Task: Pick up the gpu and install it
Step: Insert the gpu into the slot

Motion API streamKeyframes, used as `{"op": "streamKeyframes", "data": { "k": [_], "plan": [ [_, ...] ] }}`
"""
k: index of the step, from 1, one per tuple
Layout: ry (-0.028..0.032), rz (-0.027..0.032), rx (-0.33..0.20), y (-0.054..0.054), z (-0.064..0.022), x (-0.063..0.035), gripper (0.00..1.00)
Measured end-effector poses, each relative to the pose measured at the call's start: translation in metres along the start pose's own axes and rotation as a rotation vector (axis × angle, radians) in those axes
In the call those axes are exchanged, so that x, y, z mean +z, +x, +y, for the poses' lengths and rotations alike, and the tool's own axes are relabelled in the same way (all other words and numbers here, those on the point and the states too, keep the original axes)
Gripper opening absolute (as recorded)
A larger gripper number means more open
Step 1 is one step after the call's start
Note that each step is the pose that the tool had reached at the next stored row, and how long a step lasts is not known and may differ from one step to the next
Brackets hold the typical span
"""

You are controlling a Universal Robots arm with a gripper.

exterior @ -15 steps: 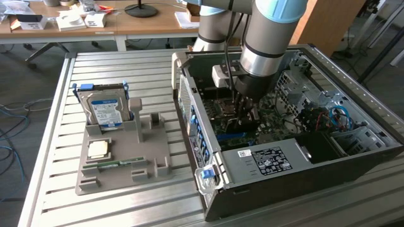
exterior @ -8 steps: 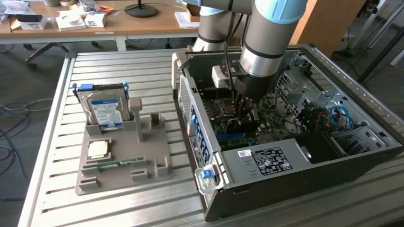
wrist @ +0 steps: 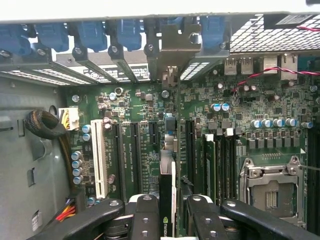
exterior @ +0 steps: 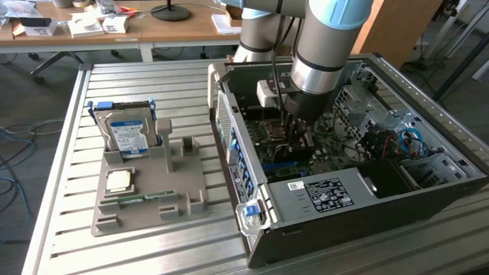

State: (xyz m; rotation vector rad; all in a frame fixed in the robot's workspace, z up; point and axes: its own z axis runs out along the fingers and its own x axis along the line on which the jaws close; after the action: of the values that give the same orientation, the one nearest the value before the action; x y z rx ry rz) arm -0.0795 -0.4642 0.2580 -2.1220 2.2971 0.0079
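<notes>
Seen edge-on in the wrist view, the gpu point(wrist: 168, 170) is a thin dark card with a green logo near my fingers and a silvery bracket point(wrist: 172, 47) at its far end against the case's rear slots. My gripper point(wrist: 169, 212) is shut on it, one black finger point(wrist: 145, 212) on each side. The card stands upright over the green motherboard point(wrist: 140, 105), between the black expansion slots point(wrist: 134, 155); whether it is seated I cannot tell. In the exterior view my gripper point(exterior: 294, 130) reaches down inside the open computer case point(exterior: 328, 197).
A grey holder point(exterior: 187, 206) on the slatted table, at the exterior view's left, carries a blue-labelled hard drive point(exterior: 126, 133), a square chip point(exterior: 118, 181) and a green memory stick point(exterior: 141, 199). Red and blue cables point(exterior: 405, 143) lie inside the case. A cluttered desk point(exterior: 183, 28) stands behind.
</notes>
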Motion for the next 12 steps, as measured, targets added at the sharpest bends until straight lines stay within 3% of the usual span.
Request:
{"op": "streamKeyframes", "data": {
  "k": [12],
  "plan": [
    [-0.0003, 0.0001, 0.000, 0.0024, -0.0008, 0.0000, 0.26]
  ]
}}
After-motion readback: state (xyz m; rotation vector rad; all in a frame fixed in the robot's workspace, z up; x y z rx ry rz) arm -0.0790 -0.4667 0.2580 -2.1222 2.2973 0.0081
